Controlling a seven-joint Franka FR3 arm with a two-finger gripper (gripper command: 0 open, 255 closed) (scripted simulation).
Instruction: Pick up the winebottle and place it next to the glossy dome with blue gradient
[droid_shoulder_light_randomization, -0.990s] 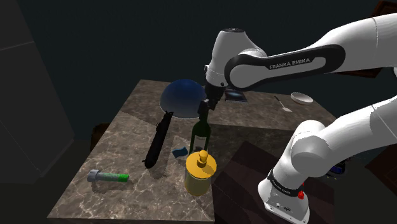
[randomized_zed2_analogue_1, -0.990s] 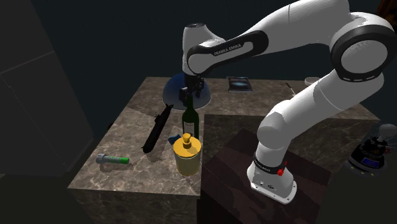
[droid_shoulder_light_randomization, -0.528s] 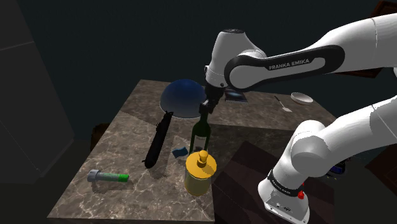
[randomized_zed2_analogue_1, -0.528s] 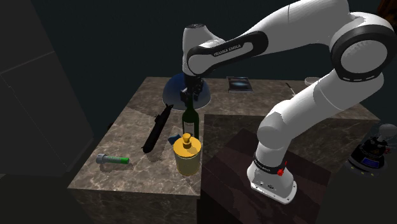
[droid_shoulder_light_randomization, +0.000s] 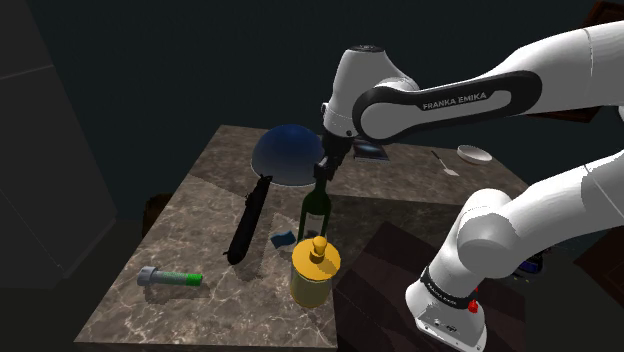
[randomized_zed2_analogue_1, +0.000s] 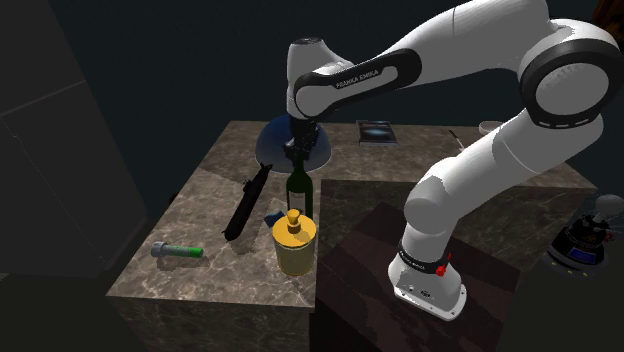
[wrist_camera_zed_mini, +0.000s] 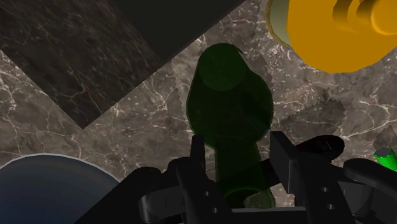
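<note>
A dark green wine bottle (droid_shoulder_light_randomization: 316, 212) (randomized_zed2_analogue_1: 298, 195) stands upright on the marble table (droid_shoulder_light_randomization: 190, 225), just in front of a glossy blue dome (droid_shoulder_light_randomization: 285, 153) (randomized_zed2_analogue_1: 272, 143). My black gripper (droid_shoulder_light_randomization: 322, 172) (randomized_zed2_analogue_1: 296, 160) comes down from above and is shut on the bottle's neck. In the wrist view the two fingers (wrist_camera_zed_mini: 197, 159) clasp the green neck, with the gripper (wrist_camera_zed_mini: 238, 168) over the bottle's body (wrist_camera_zed_mini: 229, 108); the dome's rim (wrist_camera_zed_mini: 44, 188) lies close beside it.
A yellow jar with a knobbed lid (droid_shoulder_light_randomization: 315, 272) (wrist_camera_zed_mini: 331, 32) stands right in front of the bottle. A long black object (droid_shoulder_light_randomization: 248, 218) lies toward the shoulder view's left, a grey-and-green tube (droid_shoulder_light_randomization: 170, 276) near the front edge, a small blue piece (droid_shoulder_light_randomization: 282, 238) near the bottle. The dark stand (droid_shoulder_light_randomization: 385, 270) adjoins the table.
The fingers have come together from wide apart onto the bottle's neck. Arm, bottle and the other objects have stayed where they were.
</note>
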